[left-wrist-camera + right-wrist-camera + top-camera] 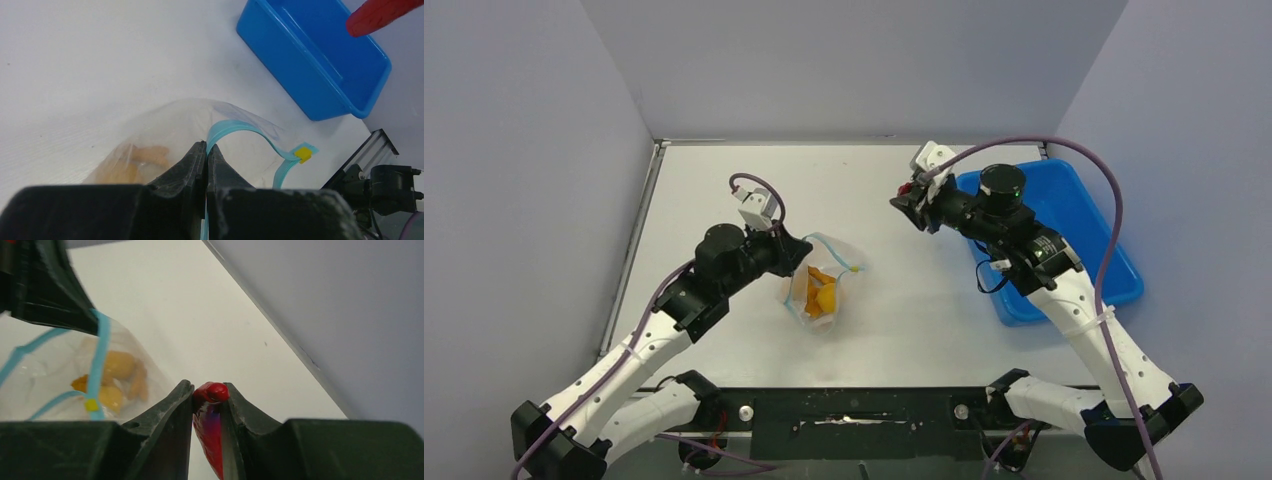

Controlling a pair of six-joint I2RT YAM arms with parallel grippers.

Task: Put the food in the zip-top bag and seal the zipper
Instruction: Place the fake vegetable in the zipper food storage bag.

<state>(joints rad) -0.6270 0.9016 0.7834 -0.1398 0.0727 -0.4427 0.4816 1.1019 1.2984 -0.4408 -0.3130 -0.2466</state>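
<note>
The clear zip-top bag (822,290) lies at the table's middle with orange food pieces (822,297) inside. Its light blue-green zipper (245,127) curves open and carries a yellow slider (302,153). My left gripper (792,250) is shut on the zipper strip at the bag's mouth and holds it up; it also shows in the left wrist view (207,150). My right gripper (906,195) is shut on the red chili (210,420) and hovers above the table, right of the bag. The chili tip shows in the left wrist view (380,15). The bag shows in the right wrist view (75,375).
A rigid blue tray (1114,250) stands at the right of the table, partly under my right arm; it also shows in the left wrist view (320,60). Grey walls enclose the table at the back and both sides.
</note>
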